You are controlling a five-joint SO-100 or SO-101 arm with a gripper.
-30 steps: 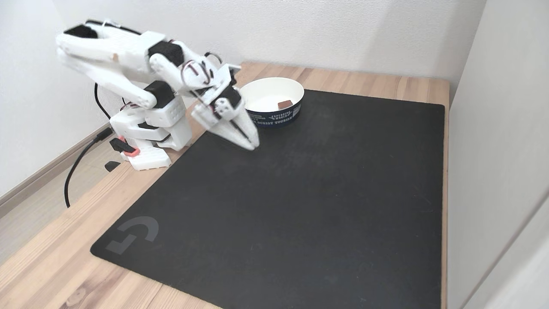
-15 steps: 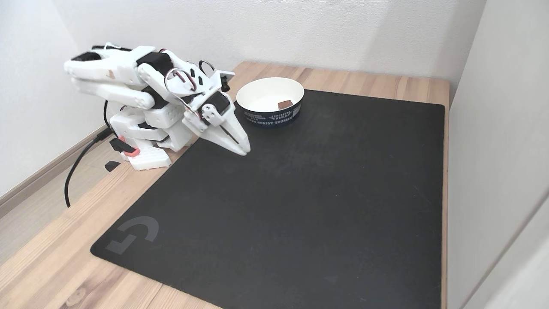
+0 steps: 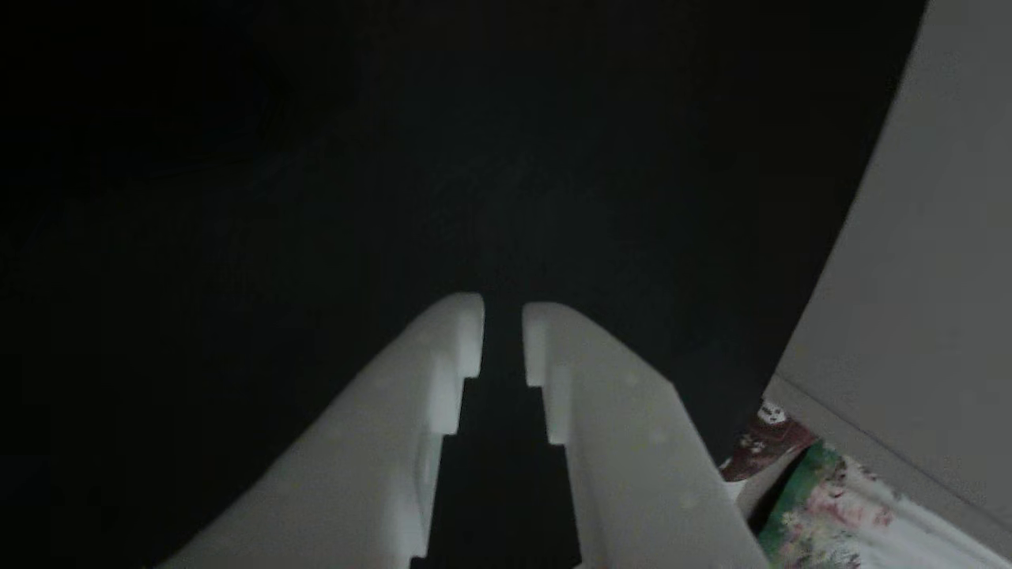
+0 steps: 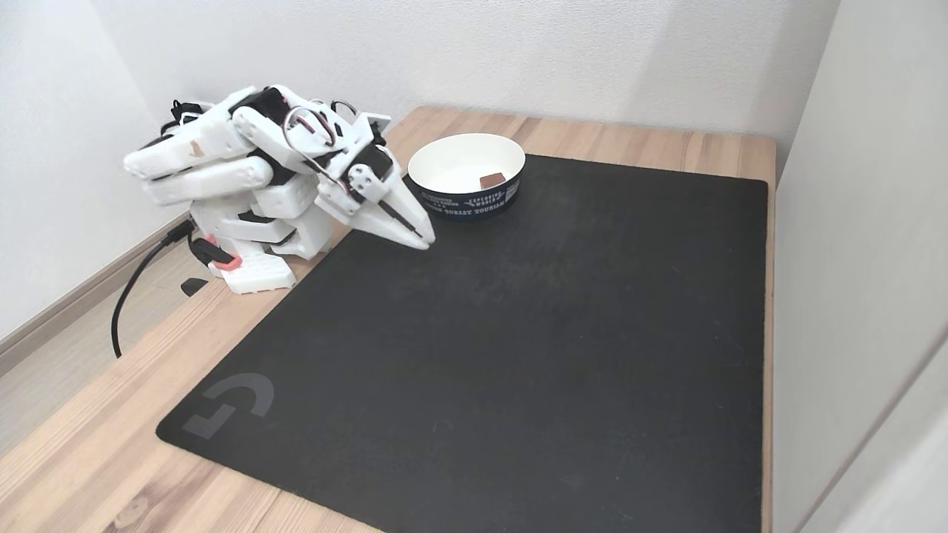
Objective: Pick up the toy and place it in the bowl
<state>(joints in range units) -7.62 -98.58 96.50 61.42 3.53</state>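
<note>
The bowl (image 4: 465,201), white inside with a dark blue lettered band outside, stands at the back edge of the black mat in the fixed view. The toy (image 4: 491,180), a small dark-red block, lies inside it near its right wall. My gripper (image 4: 425,241) hovers low over the mat to the left of and in front of the bowl, apart from it, with the arm folded back over its base. In the other view the gripper (image 3: 503,325) points down at the dark mat, its white fingers (image 3: 451,340) nearly together with nothing between them.
The black mat (image 4: 518,333) covers most of the wooden table (image 4: 89,459). The white arm base (image 4: 255,255) and a black cable (image 4: 129,296) sit at the left edge. A grey wall (image 4: 852,222) bounds the right side; patterned fabric (image 3: 814,506) shows beyond it.
The arm has folded down and back toward its base, while the gripper has barely moved. The toy stays in the bowl.
</note>
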